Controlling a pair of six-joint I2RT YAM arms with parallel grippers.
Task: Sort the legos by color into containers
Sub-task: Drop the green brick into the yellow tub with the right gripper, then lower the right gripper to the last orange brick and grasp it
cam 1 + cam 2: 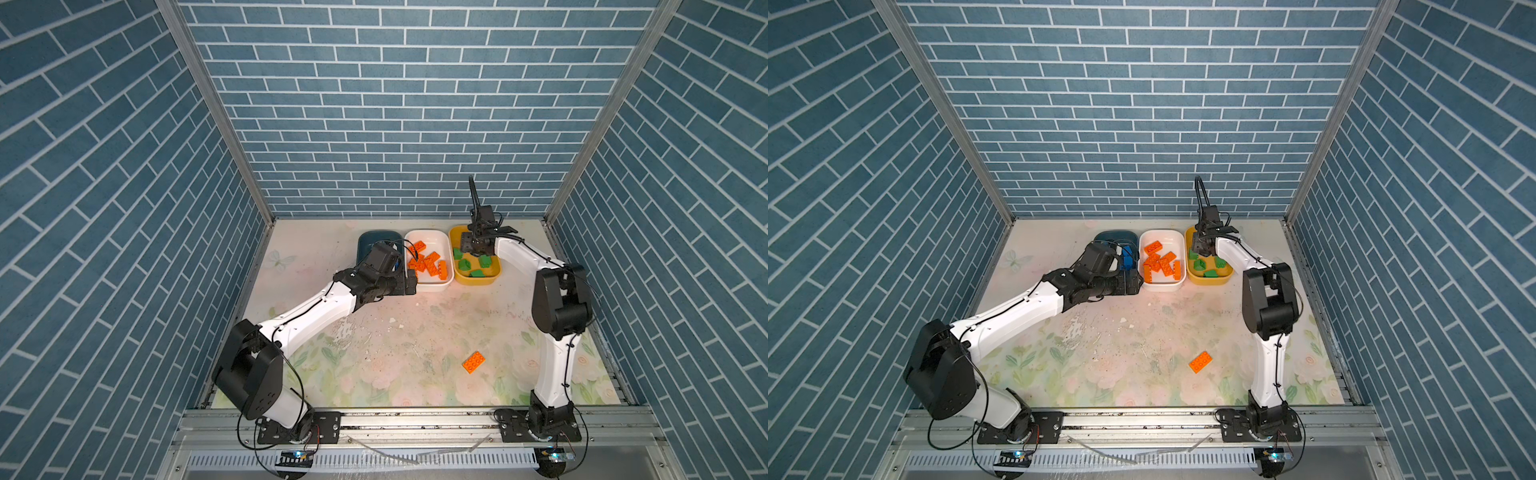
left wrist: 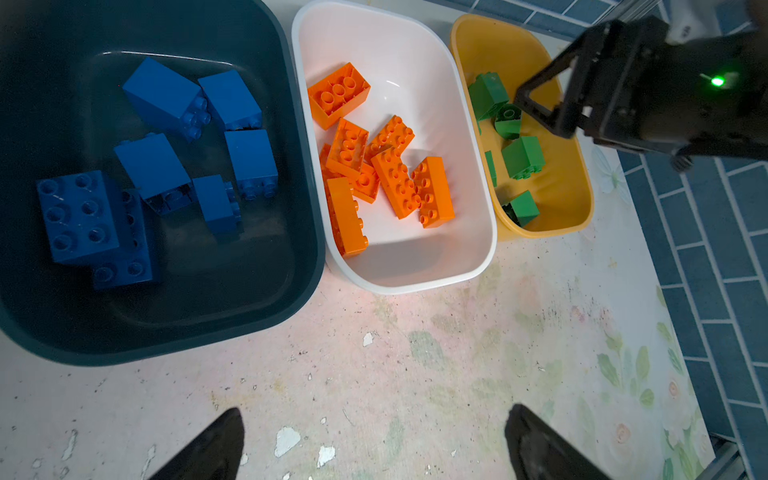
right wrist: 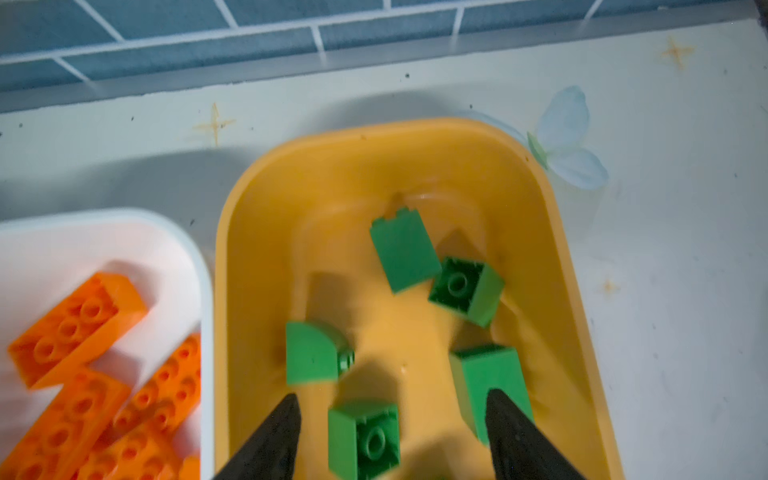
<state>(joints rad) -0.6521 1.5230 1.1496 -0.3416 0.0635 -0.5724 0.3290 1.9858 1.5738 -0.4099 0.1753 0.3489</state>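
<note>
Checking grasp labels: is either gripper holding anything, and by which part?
Nothing is held. The left gripper is open over the table; the right gripper is open above the yellow tub, a green brick loose below.

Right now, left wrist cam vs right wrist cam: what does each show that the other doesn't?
Left wrist only: the dark teal tub holding the blue bricks, and the left gripper, jaws wide open over bare table.
Right wrist only: the strip of table behind the tubs, with an orange star mark.
Both: the yellow tub with green bricks, the white tub with orange bricks, and the right gripper, jaws open above the green bricks.
</note>
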